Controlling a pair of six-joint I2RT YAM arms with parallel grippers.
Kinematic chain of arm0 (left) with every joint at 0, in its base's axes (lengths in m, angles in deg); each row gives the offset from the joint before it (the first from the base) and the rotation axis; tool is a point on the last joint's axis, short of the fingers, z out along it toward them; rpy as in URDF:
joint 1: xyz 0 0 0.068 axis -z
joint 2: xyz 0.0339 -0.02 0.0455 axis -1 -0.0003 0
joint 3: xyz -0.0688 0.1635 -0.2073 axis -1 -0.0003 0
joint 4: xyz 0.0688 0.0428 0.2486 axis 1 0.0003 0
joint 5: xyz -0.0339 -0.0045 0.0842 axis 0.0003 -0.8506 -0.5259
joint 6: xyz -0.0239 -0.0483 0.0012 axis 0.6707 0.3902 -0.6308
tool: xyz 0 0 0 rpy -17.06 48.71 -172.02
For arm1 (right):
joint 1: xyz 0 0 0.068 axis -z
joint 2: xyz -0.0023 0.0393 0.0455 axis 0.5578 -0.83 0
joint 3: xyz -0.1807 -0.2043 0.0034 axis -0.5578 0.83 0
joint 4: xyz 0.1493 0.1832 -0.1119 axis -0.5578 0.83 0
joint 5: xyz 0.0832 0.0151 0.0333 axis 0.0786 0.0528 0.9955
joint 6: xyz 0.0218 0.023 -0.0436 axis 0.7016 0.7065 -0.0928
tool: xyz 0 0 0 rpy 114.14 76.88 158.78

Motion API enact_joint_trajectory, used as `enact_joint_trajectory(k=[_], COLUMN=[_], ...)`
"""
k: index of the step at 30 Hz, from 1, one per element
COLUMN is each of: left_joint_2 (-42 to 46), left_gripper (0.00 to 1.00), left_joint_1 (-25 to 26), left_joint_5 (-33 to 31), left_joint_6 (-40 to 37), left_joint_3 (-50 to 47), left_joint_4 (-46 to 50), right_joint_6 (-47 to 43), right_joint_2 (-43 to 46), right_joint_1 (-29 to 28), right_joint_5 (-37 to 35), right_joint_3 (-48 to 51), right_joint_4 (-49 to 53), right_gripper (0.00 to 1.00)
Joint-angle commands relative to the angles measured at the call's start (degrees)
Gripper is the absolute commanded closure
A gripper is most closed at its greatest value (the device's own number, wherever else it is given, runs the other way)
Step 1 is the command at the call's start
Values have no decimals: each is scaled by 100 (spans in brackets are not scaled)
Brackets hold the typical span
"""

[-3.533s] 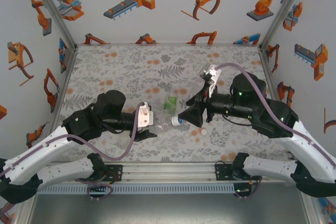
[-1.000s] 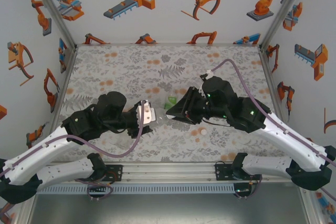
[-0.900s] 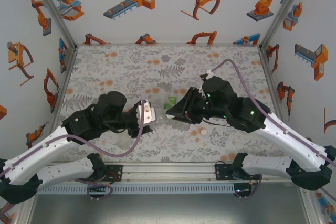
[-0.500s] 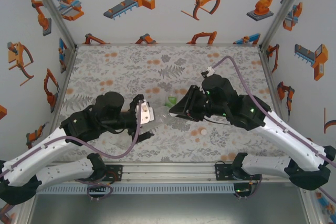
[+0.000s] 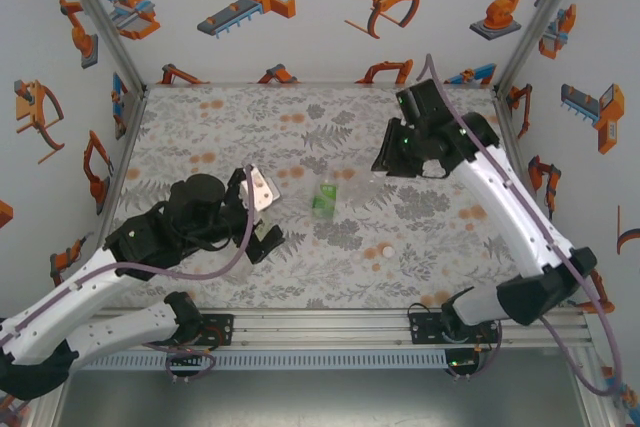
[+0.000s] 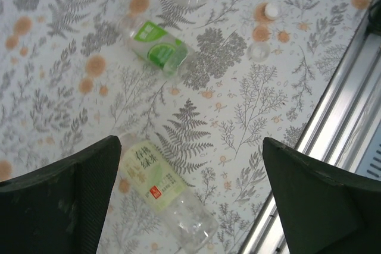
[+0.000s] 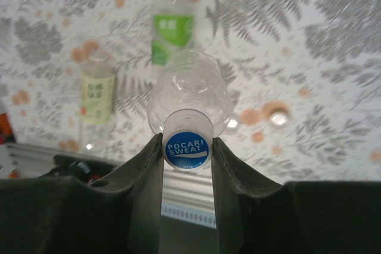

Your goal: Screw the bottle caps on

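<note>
Two bottles down: green bottle (image 6: 158, 49) and yellow-green bottle (image 6: 152, 176) lie on the surface (image 6: 238, 117), apart from each other.
Plain bottle (image 7: 189, 94): in the air above the surface, with the blue cap (image 7: 187, 149) on it.
Right hand (image 7: 187, 142): its fingers pinch the blue cap from both sides.
Left hand (image 6: 191, 144): wide, holding nothing, over the surface.
White cap (image 6: 272, 10): loose on the surface, on an orange dot (image 6: 258, 13), near the rail (image 6: 339, 105).

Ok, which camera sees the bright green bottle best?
The left wrist camera: the bright green bottle lies whole and sharp there. The right wrist camera shows it blurry, partly behind the clear bottle. The top camera shows it as a tiny green spot.
</note>
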Motion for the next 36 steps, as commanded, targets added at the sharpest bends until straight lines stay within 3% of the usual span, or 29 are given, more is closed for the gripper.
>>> enact_joint_trajectory(k=[1,9,17,23,31,36], left_joint_2=[11,-221,-223,-81,2,-55], left_gripper=[11,18,19,19,19,19], left_joint_1=[-315,-624,-642,-642,-642,-642], left_joint_5=[-317,-537,-515,-550,-566,-545], left_joint_6=[1263,2476,2925,2963,2893,2849], left_joint_3=[15,222,227,255,273,300], left_joint_4=[373,1074,1226,1271,1280,1256], right_joint_6=[-1167,-2238,-2574,-2672,-2668,-2673], right_joint_2=[-659,-2362,-3677,-3928,-3858,-3799], right_joint_1=[383,982,1331,1359,1360,1362], right_joint_5=[-245,-706,-600,-554,-578,-609], right_joint_3=[-538,-1984,-3194,-3167,-2842,-3042], right_joint_4=[201,69,48,-186,-281,-193], right_gripper=[81,82,82,80,56,52])
